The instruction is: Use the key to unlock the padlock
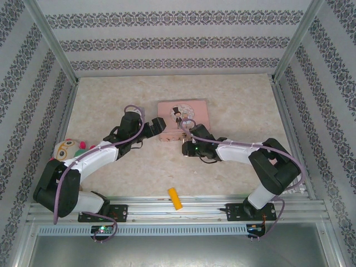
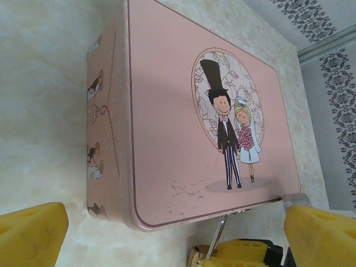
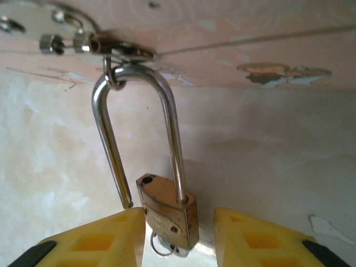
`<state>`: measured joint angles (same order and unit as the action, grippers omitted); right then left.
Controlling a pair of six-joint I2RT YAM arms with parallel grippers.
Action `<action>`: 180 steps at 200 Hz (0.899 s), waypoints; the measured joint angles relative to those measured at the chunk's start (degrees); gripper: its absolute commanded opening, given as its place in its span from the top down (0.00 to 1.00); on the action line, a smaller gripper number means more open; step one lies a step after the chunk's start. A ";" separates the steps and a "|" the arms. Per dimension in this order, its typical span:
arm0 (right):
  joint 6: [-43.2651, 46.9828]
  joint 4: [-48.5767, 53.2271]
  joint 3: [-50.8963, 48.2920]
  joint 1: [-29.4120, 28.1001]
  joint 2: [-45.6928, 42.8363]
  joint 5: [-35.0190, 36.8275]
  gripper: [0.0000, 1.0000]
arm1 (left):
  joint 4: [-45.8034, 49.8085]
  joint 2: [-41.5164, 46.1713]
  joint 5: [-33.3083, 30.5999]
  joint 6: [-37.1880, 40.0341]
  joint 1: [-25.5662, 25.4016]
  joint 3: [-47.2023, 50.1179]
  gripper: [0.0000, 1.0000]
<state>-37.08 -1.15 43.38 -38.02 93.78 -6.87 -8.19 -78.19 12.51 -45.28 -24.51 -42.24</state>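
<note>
Top external view: the pink tin (image 1: 182, 114) lies flat on the marbled surface (image 1: 239, 167), toward the far middle. The left arm (image 1: 94, 158) reaches in from the near left, and the left jaws stand at the tin's near left corner. The right arm (image 1: 245, 153) bends in from the near right, and the right jaws sit at the tin's near edge, just right of its middle. A yellow block (image 1: 176, 198) lies by the near rail between the two bases. A plush toy (image 1: 68, 149) sits at the left edge, beside the left arm.

Left wrist view: the left jaws stand wide open and hold nothing. Their yellow pads (image 2: 30, 233) sit in the two lower corners, with the tin's illustrated lid (image 2: 167, 139) beyond them. At the tin's lower edge the padlock (image 2: 219, 236) hangs by its thin silver shackle.

Right wrist view: the padlock (image 3: 167, 211) hangs from the metal hasp (image 3: 119, 53) on the tin's front. Its shackle is open: the long leg stays in the brass body, and the short leg ends free beside it, leaving the hole bare. The tilted body sits between the right jaws' yellow pads (image 3: 100, 242). The jaws are partly open, with a clear gap at the pad on the picture's right; whether the other pad touches the body I cannot tell. The key (image 3: 161, 247) shows as a small ring and a sliver of metal under the body, mostly hidden.
</note>
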 measured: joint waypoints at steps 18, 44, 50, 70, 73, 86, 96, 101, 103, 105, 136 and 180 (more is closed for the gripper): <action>-0.02 -0.83 0.02 0.04 0.28 -0.26 0.69 | 0.00 0.00 0.37 -0.04 0.28 0.02 0.01; -0.31 -1.53 0.02 0.04 0.48 -0.81 0.80 | 0.00 0.00 0.48 -0.11 0.66 0.02 0.01; -0.46 -1.70 0.02 0.04 0.48 -1.03 0.82 | 0.00 0.00 0.50 -0.11 0.72 0.02 0.01; -1.42 -2.03 0.02 0.04 0.44 -1.40 0.91 | 0.02 0.00 0.42 -0.09 0.76 0.02 0.01; -1.53 -2.08 0.00 0.07 0.42 -1.44 0.92 | 0.02 0.00 0.37 -0.09 0.76 0.02 0.01; -2.19 -2.19 -0.11 0.17 0.24 -1.60 0.98 | 0.07 0.02 0.24 -0.09 0.81 0.02 0.01; -2.69 -2.40 -0.57 0.42 -0.11 -1.57 1.00 | 0.07 0.04 -0.13 0.00 0.85 0.02 0.01; -2.93 -2.47 -0.81 0.44 -0.35 -1.53 1.00 | 0.11 0.09 -0.33 0.07 0.92 0.02 0.01; -3.06 -2.47 -0.92 0.52 -0.46 -1.53 1.00 | 0.11 0.11 -0.35 0.09 0.92 0.02 0.01; -3.04 -2.47 -1.03 0.63 -0.57 -1.55 1.00 | 0.11 0.13 -0.42 0.09 0.92 0.02 0.01; -3.72 -1.90 -2.29 1.31 -2.43 -1.11 1.00 | 0.74 1.33 -1.86 0.39 0.96 0.02 0.01; -6.08 1.18 -3.08 2.10 -6.27 -0.42 1.00 | 4.04 3.41 -4.81 2.82 0.85 -1.14 0.01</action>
<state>-43.16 0.03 40.29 -35.92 87.50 -7.29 -4.14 -74.78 7.70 -42.46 -23.66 -43.38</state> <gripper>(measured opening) 0.073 0.993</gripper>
